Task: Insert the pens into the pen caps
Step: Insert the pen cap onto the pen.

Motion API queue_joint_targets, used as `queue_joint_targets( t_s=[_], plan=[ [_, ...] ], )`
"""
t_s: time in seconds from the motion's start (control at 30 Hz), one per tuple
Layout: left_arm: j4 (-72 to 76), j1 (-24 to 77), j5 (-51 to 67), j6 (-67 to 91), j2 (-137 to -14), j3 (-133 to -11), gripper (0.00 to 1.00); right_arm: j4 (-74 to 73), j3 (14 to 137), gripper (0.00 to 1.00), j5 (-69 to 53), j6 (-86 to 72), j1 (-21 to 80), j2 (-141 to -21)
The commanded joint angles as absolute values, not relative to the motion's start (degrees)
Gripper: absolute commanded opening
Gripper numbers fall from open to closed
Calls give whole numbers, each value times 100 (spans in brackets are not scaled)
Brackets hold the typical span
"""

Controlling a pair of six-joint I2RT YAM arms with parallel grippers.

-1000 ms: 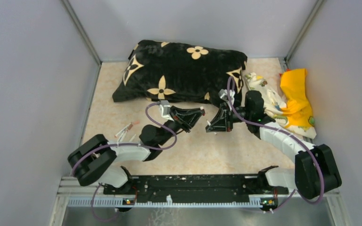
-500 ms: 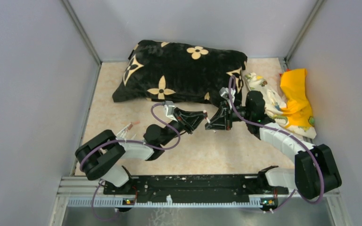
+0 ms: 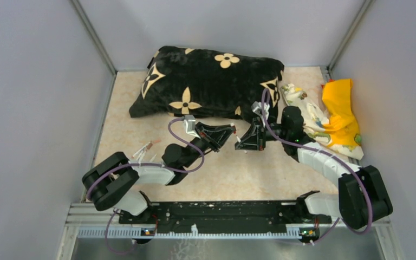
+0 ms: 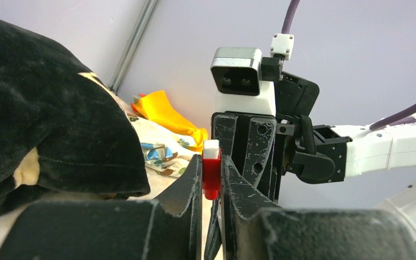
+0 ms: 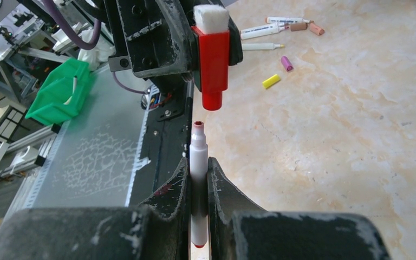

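My left gripper [image 4: 211, 162] is shut on a red pen cap [image 4: 211, 174] with a white block on top; in the top view it [image 3: 228, 131] is at mid-table. My right gripper [image 5: 197, 162] is shut on a white pen [image 5: 197, 157] with a red tip, and shows in the top view [image 3: 241, 142] facing the left one. In the right wrist view the red cap [image 5: 214, 62] hangs just above the pen's tip, with a small gap, roughly in line. More white pens [image 5: 268, 30], a yellow cap [image 5: 271, 81] and a pink cap [image 5: 286, 63] lie on the table beyond.
A black cushion [image 3: 211, 81] with cream flowers fills the back. A patterned cloth [image 3: 309, 114] and a yellow cloth [image 3: 341, 108] lie at the back right. Loose pens [image 3: 143, 149] lie by the left arm. Grey walls close in both sides.
The left gripper went right toward the right gripper, then drew back a little to the left. Both grippers have kept their hold. The right arm has barely moved.
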State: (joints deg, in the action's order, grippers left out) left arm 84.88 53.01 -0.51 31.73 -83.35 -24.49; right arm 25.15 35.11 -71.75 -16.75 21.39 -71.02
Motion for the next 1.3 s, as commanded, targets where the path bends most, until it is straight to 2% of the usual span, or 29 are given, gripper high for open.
queue_joint_targets(
  t_s=[0.0, 1.27],
  plan=[
    [10262, 5326, -126, 3350, -8286, -2435, 0, 3062, 3430, 0, -7026, -1833, 2216, -7156],
    [10266, 5370, -73, 3779, -8535, -2575, 0, 3290, 3357, 0, -6883, -1986, 2257, -7144]
  ],
)
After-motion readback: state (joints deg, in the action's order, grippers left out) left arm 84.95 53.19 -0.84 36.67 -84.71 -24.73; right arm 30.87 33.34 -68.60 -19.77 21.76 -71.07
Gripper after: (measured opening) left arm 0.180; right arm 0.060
